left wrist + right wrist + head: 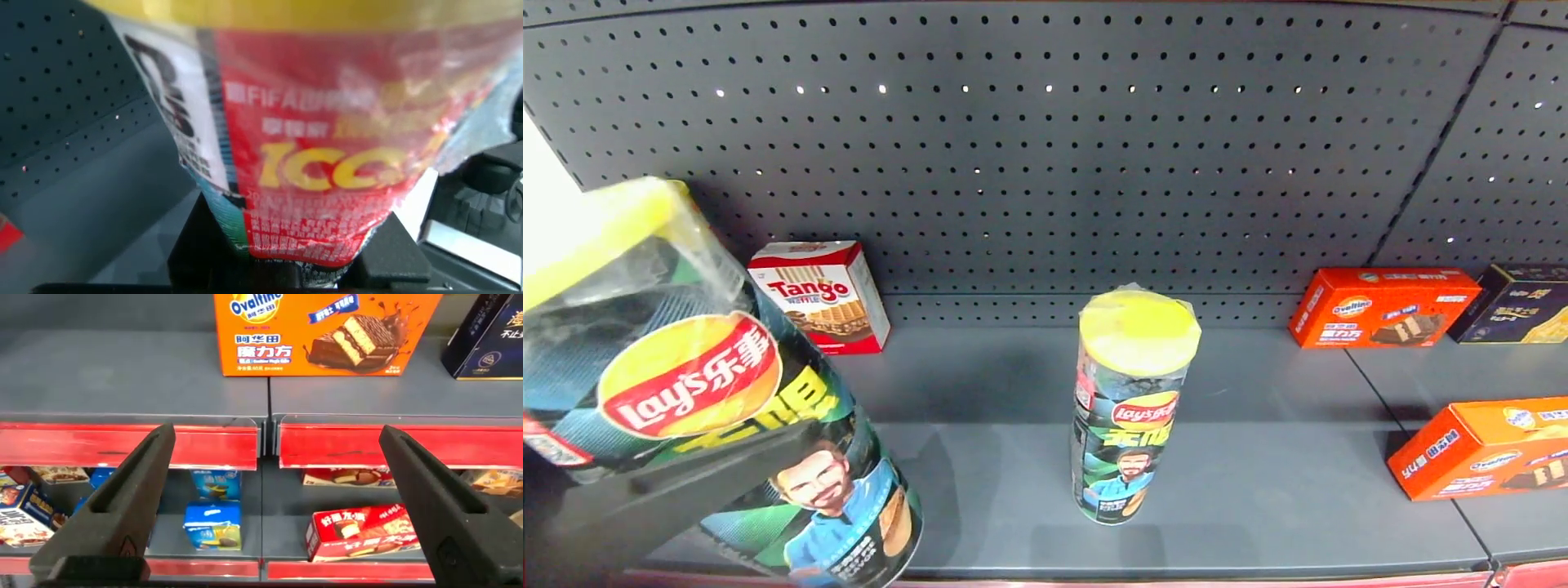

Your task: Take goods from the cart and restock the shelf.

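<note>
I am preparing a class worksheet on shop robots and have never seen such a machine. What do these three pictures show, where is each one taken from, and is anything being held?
This is a two-armed robot restocking a shop shelf. The large picture comes from a camera on its head, looking down at the grey shelf. On the shelf stand a chip can, a red-and-white wafer box, two orange boxes and a dark box. The other two pictures come from cameras on the robot's wrists. The left gripper is shut on a second chip can, which looks huge because it is so close to the cameras. The right gripper is open and empty, and faces the red front strips of the shelves.
</note>
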### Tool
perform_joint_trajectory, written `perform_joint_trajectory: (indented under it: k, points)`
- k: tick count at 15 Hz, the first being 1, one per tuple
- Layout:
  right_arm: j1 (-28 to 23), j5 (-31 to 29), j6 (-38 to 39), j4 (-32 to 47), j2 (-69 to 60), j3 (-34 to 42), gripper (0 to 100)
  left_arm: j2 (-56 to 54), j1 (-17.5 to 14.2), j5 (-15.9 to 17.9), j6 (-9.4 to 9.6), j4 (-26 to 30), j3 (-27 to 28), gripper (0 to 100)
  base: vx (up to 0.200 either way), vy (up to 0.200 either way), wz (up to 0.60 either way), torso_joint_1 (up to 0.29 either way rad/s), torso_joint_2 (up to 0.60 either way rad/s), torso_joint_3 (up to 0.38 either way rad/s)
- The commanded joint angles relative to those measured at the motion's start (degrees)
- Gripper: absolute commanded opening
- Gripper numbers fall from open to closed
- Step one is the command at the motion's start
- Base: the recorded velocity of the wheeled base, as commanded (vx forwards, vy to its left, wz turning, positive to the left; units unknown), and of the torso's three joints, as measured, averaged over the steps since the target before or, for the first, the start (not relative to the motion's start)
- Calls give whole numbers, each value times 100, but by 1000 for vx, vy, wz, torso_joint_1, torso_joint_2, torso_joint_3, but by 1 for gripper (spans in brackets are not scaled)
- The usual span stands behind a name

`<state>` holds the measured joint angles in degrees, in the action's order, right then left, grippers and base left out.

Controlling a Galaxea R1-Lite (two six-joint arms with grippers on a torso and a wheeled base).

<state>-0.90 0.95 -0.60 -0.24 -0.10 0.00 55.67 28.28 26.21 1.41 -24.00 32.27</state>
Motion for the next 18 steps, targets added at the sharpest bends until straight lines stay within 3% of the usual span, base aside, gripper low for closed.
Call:
perform_joint_trajectory:
  k: [1,5,13,14,18]
  points:
    - [2,2,-2,-2,19,0,100,717,2,-2,-1,1,421,0,0,0,0,0,0,0]
    - [2,2,-2,-2,19,0,100,1235,274,-55,43,10,658,0,0,0,0,0,0,0]
    - [2,2,-2,-2,19,0,100,2729,63,-142,149,203,1853,0,0,0,0,0,0,0]
    - [2,2,-2,-2,19,0,100,3116,19,-160,404,396,2249,0,0,0,0,0,0,0]
    - [2,2,-2,-2,19,0,100,3898,-68,-116,781,335,2908,0,0,0,0,0,0,0]
